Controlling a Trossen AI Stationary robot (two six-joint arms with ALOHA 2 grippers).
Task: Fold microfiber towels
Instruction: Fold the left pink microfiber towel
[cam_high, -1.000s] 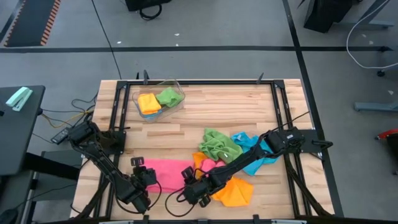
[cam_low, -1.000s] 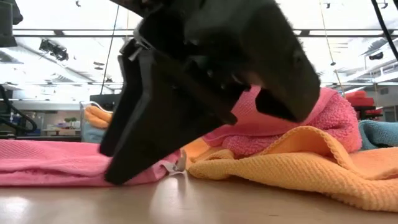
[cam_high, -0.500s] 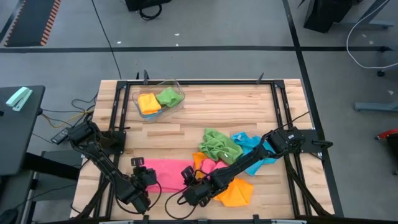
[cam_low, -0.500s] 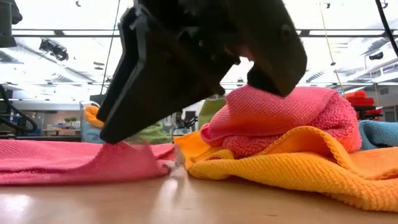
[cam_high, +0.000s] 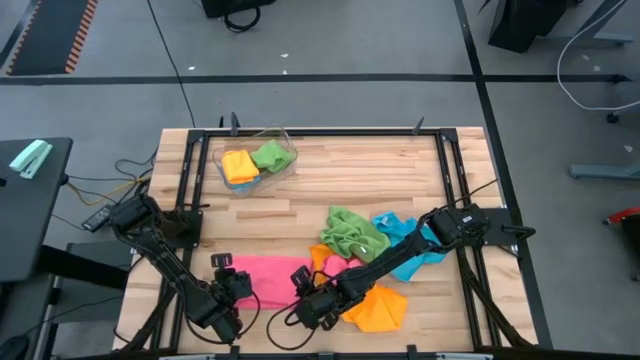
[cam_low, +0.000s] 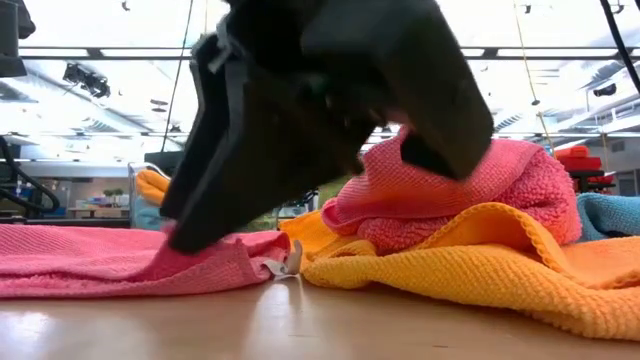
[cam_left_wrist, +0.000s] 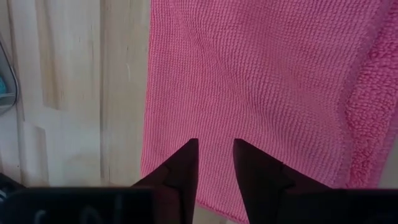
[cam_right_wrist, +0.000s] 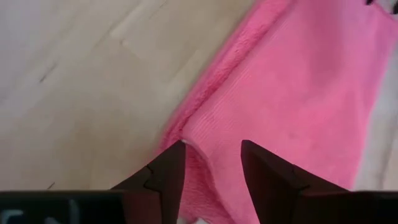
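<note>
A pale wooden slatted table (cam_high: 330, 170) framed in black rails stands on a grey floor. No brand or writing can be read; only a small white tag (cam_low: 285, 268) shows at the pink cloth's corner, its print too small to tell. The flat pink microfiber towel (cam_high: 268, 279) lies at the table's near edge. The left gripper (cam_left_wrist: 214, 146) is at its left edge, fingers slightly apart above the pink cloth. The right gripper (cam_right_wrist: 211, 149) is at its right corner, fingers parted astride the pink hem. Beside the pink towel lie an orange-yellow towel (cam_high: 380, 308), a crumpled green towel (cam_high: 352, 233) and a blue towel (cam_high: 408, 238). Well beyond it, a clear plastic bin (cam_high: 256, 160) holds orange and green cloths.
</note>
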